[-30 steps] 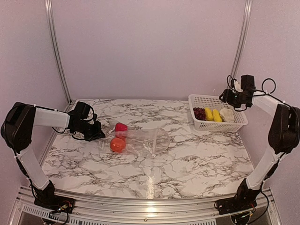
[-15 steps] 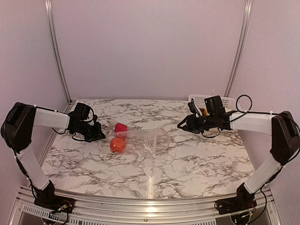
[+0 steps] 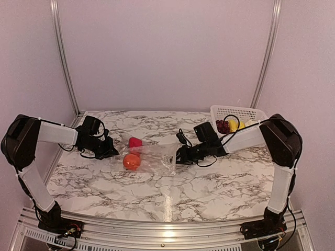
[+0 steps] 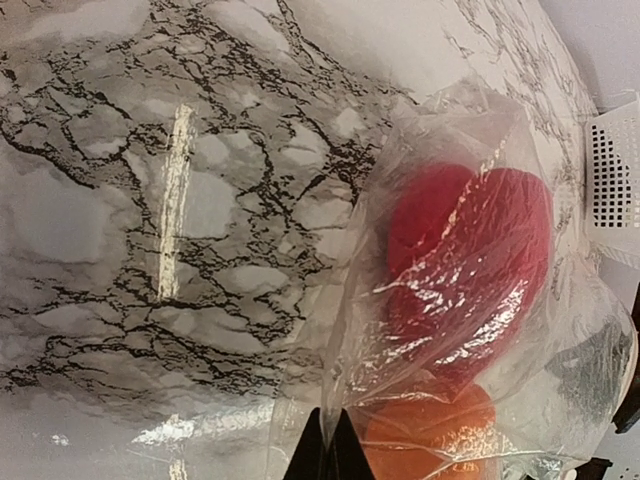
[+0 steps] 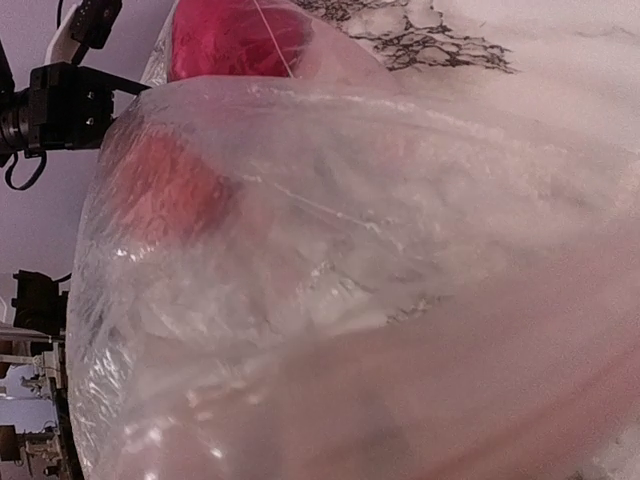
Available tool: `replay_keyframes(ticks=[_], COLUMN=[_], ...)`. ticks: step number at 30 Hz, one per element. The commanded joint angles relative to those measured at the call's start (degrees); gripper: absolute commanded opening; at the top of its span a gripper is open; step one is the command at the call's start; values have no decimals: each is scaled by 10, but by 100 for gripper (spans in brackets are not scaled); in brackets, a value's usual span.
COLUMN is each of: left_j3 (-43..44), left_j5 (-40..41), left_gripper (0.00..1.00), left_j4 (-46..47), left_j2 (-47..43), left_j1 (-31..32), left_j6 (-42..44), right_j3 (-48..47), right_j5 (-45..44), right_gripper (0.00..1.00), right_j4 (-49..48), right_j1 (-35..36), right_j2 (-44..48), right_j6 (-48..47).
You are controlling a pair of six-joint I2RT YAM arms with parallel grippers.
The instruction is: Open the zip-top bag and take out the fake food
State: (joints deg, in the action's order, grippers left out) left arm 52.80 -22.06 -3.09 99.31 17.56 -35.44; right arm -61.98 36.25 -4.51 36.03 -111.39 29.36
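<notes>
The clear zip-top bag (image 3: 157,157) lies on the marble table. Inside it are an orange-red ball (image 3: 131,161) and a red piece (image 3: 135,141). My left gripper (image 3: 108,150) is shut on the bag's left edge; the left wrist view shows its fingertips (image 4: 328,452) pinching a fold of plastic, with the red piece (image 4: 470,250) and the ball (image 4: 430,445) just beyond. My right gripper (image 3: 181,156) is at the bag's right end. The right wrist view is filled by bag plastic (image 5: 380,260), which hides the fingers; the red piece (image 5: 235,35) and the ball (image 5: 165,185) show through it.
A white lattice basket (image 3: 235,109) stands at the back right, holding purple grapes (image 3: 223,126) and yellow pieces (image 3: 233,124). The right arm stretches from the basket side across to the bag.
The right arm has swung from over the basket leftward and down to the bag's right end. The left gripper and the bag have stayed put.
</notes>
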Motion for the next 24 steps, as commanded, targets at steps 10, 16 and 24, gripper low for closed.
replay_keyframes(ticks=[10, 16, 24], left_j3=[-24, -12, 4], left_j5=[-50, -59, -52], left_gripper=[0, 0, 0], left_j4=[53, 42, -25], left_j2=[17, 38, -4], left_j1=[4, 10, -10], left_j6=[-37, -35, 9], right_j3=[-113, -113, -28], right_j5=[-15, -36, -72], right_gripper=[33, 34, 30], right_j4=[-99, -118, -156], right_j1=[106, 121, 101], right_j2=[-113, -120, -65], right_j6=[-91, -141, -120])
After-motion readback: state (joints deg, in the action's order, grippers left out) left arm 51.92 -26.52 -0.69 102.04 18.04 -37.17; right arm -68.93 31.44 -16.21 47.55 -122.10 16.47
